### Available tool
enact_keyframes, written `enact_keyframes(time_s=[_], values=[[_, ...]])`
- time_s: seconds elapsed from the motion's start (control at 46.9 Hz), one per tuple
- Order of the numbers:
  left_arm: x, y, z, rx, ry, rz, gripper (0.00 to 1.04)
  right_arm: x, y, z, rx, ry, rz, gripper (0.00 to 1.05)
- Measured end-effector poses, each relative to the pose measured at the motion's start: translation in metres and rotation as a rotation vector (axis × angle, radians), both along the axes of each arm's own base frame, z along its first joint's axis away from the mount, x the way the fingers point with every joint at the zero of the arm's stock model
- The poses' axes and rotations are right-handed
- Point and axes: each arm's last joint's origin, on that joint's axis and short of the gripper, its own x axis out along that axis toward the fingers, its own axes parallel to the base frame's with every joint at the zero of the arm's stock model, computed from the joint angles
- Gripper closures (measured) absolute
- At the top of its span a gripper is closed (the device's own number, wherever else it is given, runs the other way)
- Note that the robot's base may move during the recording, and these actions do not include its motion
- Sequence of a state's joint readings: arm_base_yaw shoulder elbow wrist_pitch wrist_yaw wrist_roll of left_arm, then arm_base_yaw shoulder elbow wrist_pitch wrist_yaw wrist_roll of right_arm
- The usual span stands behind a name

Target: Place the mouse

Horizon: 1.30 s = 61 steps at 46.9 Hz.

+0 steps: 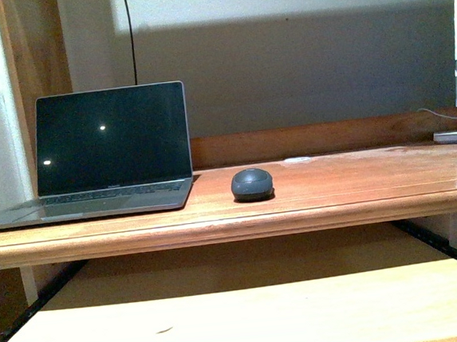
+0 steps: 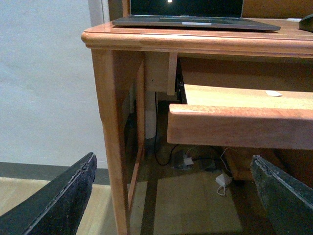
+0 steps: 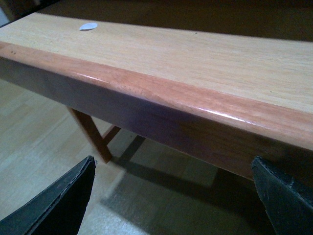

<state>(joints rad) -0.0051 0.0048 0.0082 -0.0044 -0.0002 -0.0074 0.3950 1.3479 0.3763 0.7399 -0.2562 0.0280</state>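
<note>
While both end effectors hang released, small dark grey oval mouse on desk, beside laptop.

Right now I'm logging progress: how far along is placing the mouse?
The mouse sits on the desk top, right of the laptop, so placement looks done or not begun. Nothing is in hand: the left claw and right claw are open and empty, low by the pull-out shelf.

front faces desk level; wrists low beside shelf.
</note>
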Motion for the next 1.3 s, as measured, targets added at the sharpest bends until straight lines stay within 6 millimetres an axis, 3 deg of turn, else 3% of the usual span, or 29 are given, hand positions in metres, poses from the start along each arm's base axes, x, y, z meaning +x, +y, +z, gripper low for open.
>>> enact_keyframes(time_s=[0.405, 0.575, 0.767, 0.916, 1.086, 1.299], values=[[0.000, 0.000, 0.000, 0.000, 0.000, 0.000, 0.08, 0.109, 0.068, 0.002, -0.061, -0.032, -0.239, 0.07], [0.000, 0.000, 0.000, 0.000, 0.000, 0.000, 0.08, 0.116, 0.083, -0.004, -0.068, -0.001, -0.255, 0.07], [0.000, 0.000, 0.000, 0.000, 0.000, 0.000, 0.08, 0.118, 0.079, 0.001, -0.027, 0.009, -0.270, 0.07], [0.000, 0.000, 0.000, 0.000, 0.000, 0.001, 0.08, 0.109, 0.054, 0.023, 0.032, 0.010, -0.366, 0.07], [0.000, 0.000, 0.000, 0.000, 0.000, 0.000, 0.08, 0.078, 0.017, 0.040, 0.121, 0.013, -0.429, 0.07], [0.000, 0.000, 0.000, 0.000, 0.000, 0.000, 0.08, 0.019, -0.030, 0.043, 0.208, 0.045, -0.501, 0.07]])
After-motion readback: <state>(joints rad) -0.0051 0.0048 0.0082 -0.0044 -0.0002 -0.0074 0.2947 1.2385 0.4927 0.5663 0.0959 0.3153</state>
